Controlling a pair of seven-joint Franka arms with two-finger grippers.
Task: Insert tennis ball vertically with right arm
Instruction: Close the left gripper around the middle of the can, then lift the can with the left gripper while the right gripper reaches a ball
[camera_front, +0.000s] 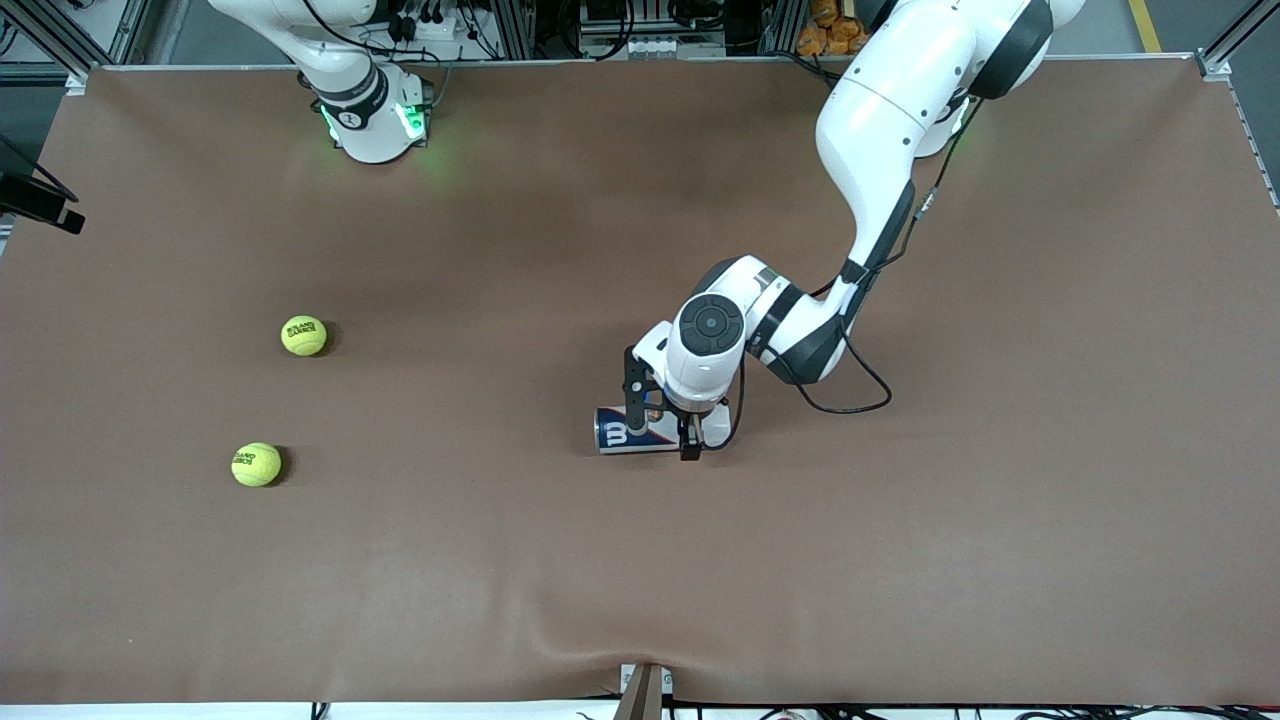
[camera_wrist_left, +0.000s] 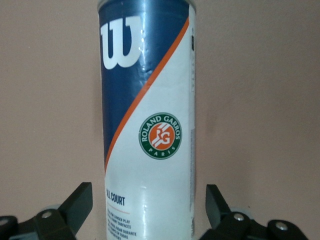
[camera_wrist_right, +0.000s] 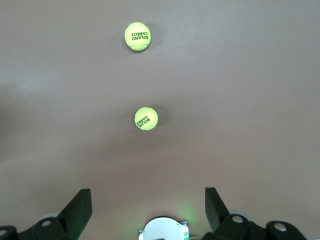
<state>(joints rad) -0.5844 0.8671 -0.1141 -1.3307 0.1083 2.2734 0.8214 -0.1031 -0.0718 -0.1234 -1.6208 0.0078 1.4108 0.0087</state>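
The left tool (camera_front: 664, 418) is down at the tennis ball can (camera_front: 640, 431), which lies on its side near the middle of the brown worktop (camera_front: 1000, 550). Its fingers (camera_wrist_left: 80, 205) stand wide apart, one on each side of the can, and a gap shows between each finger and the can's wall, so nothing is gripped. The left arm (camera_front: 880, 150) reaches in from its base at the top of the front view, its wrist right above the can.

The right tool (camera_wrist_right: 148, 207) is also spread wide and holds nothing. It hangs high over the worktop at the right arm's end, looking down on its own base (camera_wrist_right: 162, 229). In the front view only the lower part of the right arm (camera_front: 365, 110) shows, with a green light at its base; of the tool itself, just the black finger tips show at the left edge.

Two tennis balls lie on the worktop toward the right arm's end, well apart from the can. The first tennis ball (camera_front: 304, 335) lies farther from the front camera; the second tennis ball (camera_front: 257, 464) lies nearer to it.

The left wrist view best gives the can's label: a blue field with a white W, an orange stripe, and a round Roland Garros badge on white. The right wrist view best shows the right tool's spread fingers and the print on both balls (camera_wrist_right: 146, 119).
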